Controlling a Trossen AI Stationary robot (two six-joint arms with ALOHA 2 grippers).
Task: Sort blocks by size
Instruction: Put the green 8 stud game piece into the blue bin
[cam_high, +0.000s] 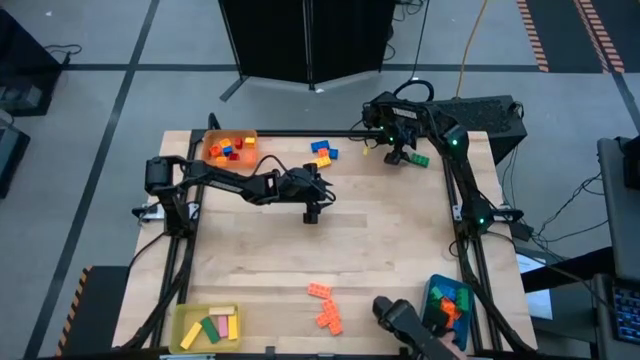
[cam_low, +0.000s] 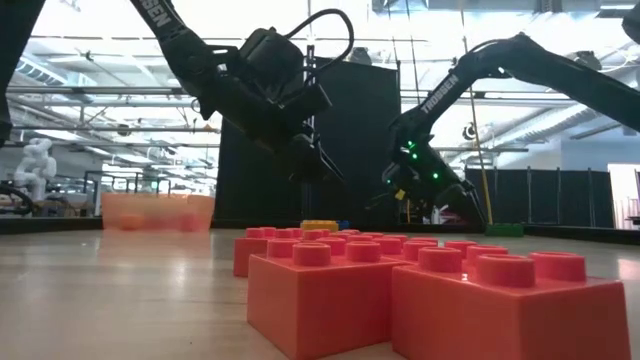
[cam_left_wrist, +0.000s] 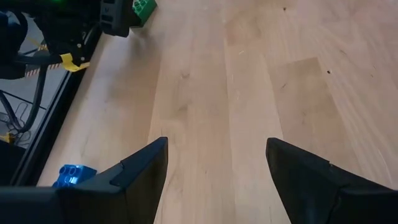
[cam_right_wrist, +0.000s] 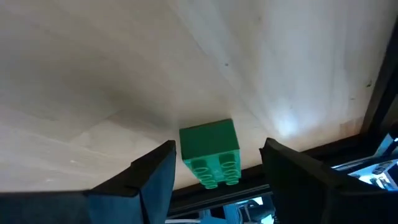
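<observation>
Near the far right corner of the smooth wooden table (cam_high: 260, 260), the right gripper (cam_right_wrist: 214, 163) hangs spread over a studded green block (cam_right_wrist: 209, 152); the left gripper (cam_left_wrist: 216, 163), mid-table, is spread too

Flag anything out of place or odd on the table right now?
Nothing is damaged or spilled. Loose blocks still lie outside the trays: a green block at the far right edge under the open right gripper, a blue-and-orange cluster at the far edge, and orange blocks near the front. The left gripper is open, over bare wood.
</observation>
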